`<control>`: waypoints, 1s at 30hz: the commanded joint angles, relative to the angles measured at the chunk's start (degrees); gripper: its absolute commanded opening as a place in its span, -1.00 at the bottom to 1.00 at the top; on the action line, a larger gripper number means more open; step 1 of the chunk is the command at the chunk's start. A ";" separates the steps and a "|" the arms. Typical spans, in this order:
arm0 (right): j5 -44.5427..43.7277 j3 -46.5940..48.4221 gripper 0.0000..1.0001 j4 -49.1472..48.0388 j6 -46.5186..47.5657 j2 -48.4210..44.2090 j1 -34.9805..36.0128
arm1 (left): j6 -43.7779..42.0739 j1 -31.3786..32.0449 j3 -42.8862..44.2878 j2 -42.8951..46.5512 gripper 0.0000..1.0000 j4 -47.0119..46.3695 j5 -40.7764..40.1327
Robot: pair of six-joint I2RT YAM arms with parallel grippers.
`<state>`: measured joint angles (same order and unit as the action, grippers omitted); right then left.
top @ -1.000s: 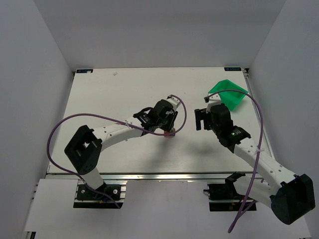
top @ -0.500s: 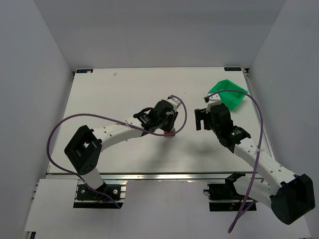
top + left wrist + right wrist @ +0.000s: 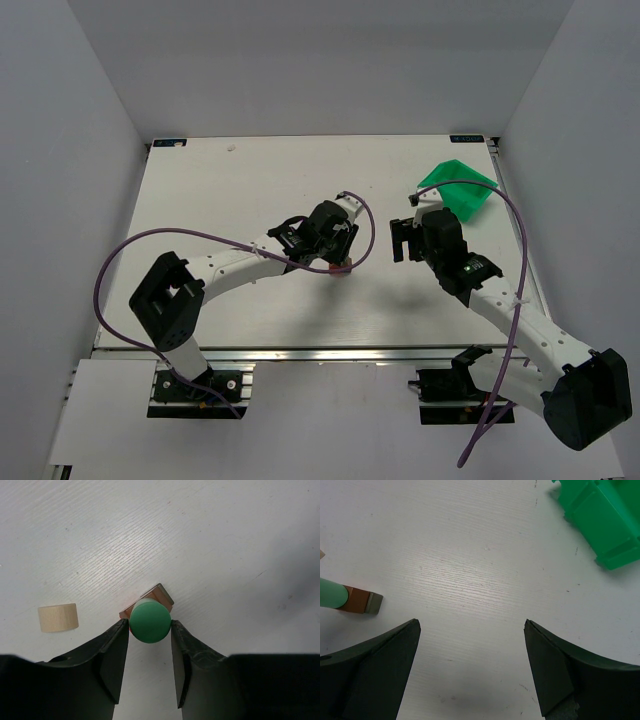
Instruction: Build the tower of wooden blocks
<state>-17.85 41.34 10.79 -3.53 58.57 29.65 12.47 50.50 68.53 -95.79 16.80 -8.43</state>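
Left gripper point(image 3: 148, 626) is down over the wood block tower point(image 3: 162, 596) on the white table point(image 3: 230, 190). Its fingers point(image 3: 112, 650) hug the green cylinder point(image 3: 150, 621) that tops the brown blocks. Pinching or only brushing it, I cannot tell. A cream block point(image 3: 58, 617) lies near the tower, apart from it. My right gripper point(image 3: 471, 625) hangs beside the tower, jaws spread wide. The green bin point(image 3: 600, 520) sits well away from the tower.
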 commanded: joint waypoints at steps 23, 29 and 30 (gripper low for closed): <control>1.41 0.32 0.79 -0.33 0.89 -0.56 0.06 | -0.96 0.30 -1.91 15.95 0.96 2.71 3.07; 4.47 0.93 0.79 0.02 2.91 -2.31 0.15 | 5.44 -1.27 -7.52 28.01 0.96 9.55 -4.03; 5.18 1.37 0.79 0.11 3.26 -2.40 0.15 | 10.42 -1.19 -8.23 30.81 0.96 11.22 -10.23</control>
<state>-15.14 41.34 10.85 -2.07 58.04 29.65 15.14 50.11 62.65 -70.87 22.17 -9.50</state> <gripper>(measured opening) 0.895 0.981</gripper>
